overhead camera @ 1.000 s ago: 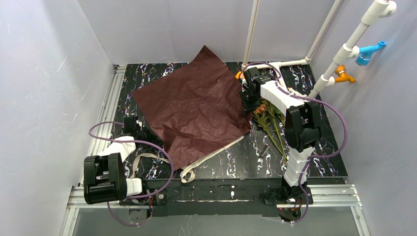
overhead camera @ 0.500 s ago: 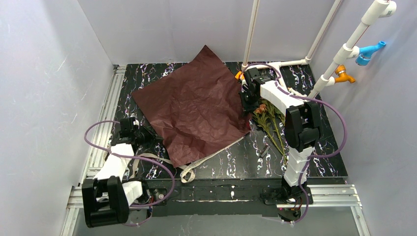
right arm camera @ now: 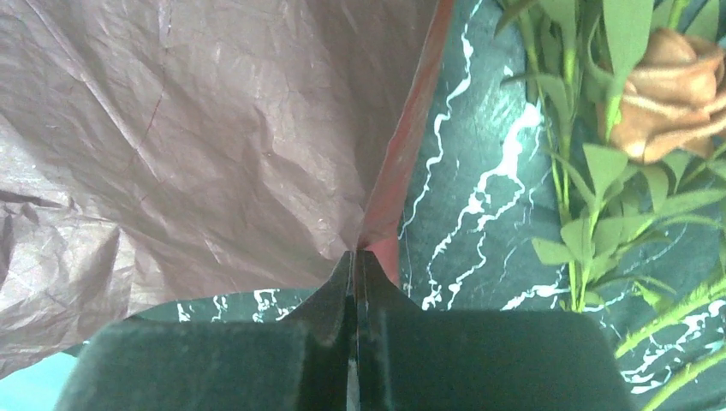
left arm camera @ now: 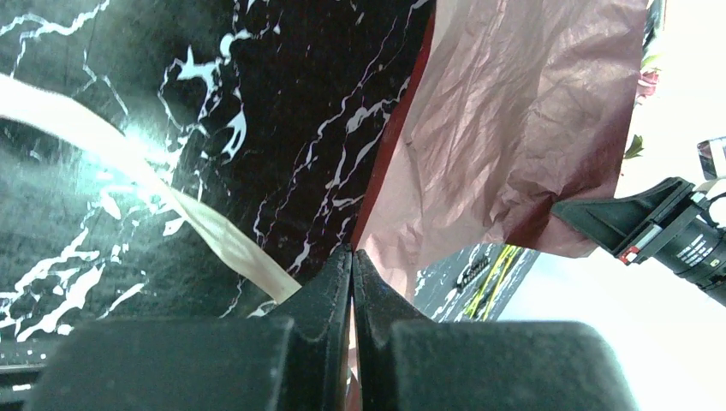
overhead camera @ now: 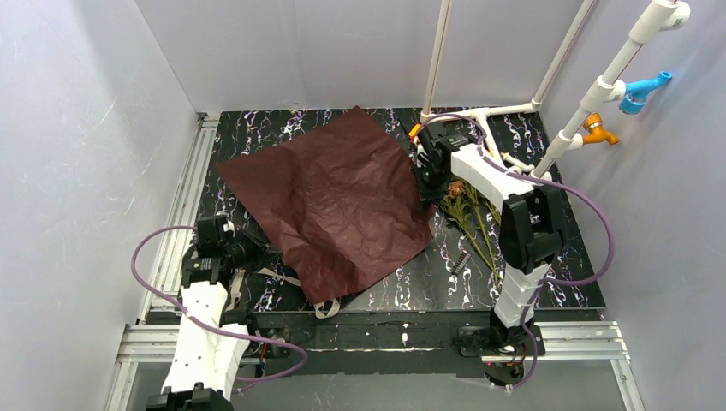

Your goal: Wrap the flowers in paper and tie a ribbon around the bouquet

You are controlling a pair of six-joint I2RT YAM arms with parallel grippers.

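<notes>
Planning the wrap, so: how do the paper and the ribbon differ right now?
The paper is a broad crinkled maroon sheet; the ribbon is a narrow cream strip. The paper is pinched by the left gripper and right gripper; the ribbon lies loose, ungripped. Both are thin and floppy.

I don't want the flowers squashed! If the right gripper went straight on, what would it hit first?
Likely the paper: the right gripper pinches its edge. The flowers lie off to one side.

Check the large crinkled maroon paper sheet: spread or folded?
Spread: the paper is one open sheet, left gripper and right gripper each pinching an edge; green-stemmed flowers lie beside it.
</notes>
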